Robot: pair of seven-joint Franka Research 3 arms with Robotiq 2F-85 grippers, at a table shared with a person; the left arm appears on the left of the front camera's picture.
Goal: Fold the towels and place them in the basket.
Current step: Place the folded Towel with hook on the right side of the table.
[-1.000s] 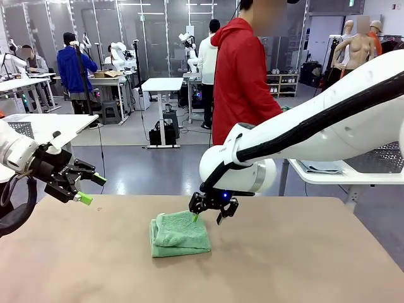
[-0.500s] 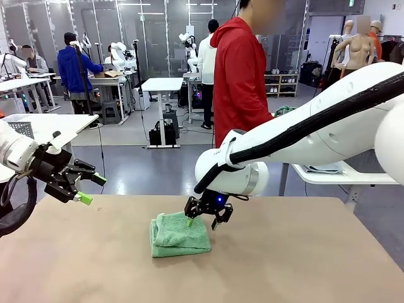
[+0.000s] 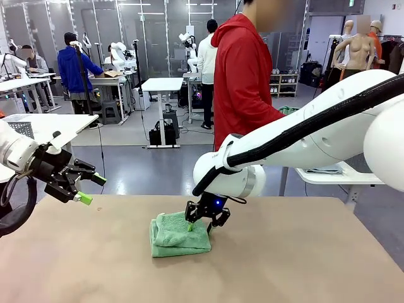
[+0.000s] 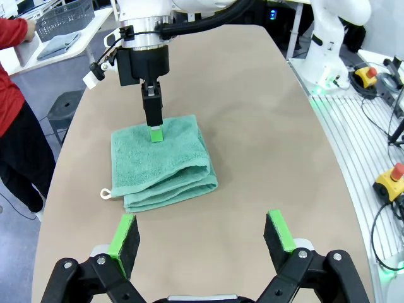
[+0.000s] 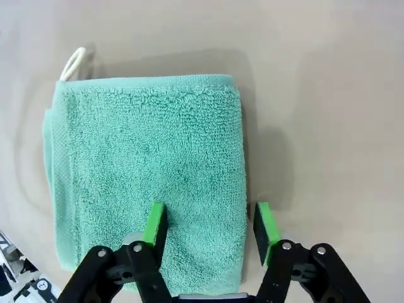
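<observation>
A mint green towel (image 3: 180, 237) lies folded on the tan table, its white loop (image 5: 72, 62) at one corner. My right gripper (image 3: 201, 224) is down at the towel's far right edge. Its jaws are open and straddle that edge (image 5: 208, 224): one green pad presses on the terry, the other stands over bare table beside it. My left gripper (image 3: 88, 188) hangs open above the table's left side, and its own view looks over the towel (image 4: 161, 167). A pale blue-grey towel (image 4: 58, 45) lies by the dark mesh basket (image 4: 63, 14) on a side table.
A person in a red jacket (image 3: 243, 76) stands at the far side, turned toward the white side table (image 3: 341, 177) where the basket (image 3: 379, 159) sits. Bare tabletop (image 3: 284, 265) surrounds the green towel. An emergency stop button (image 4: 394, 180) and cables lie beyond the table.
My right gripper has come down and shifted left onto the towel's edge, and its jaws have narrowed. The left arm has stayed put.
</observation>
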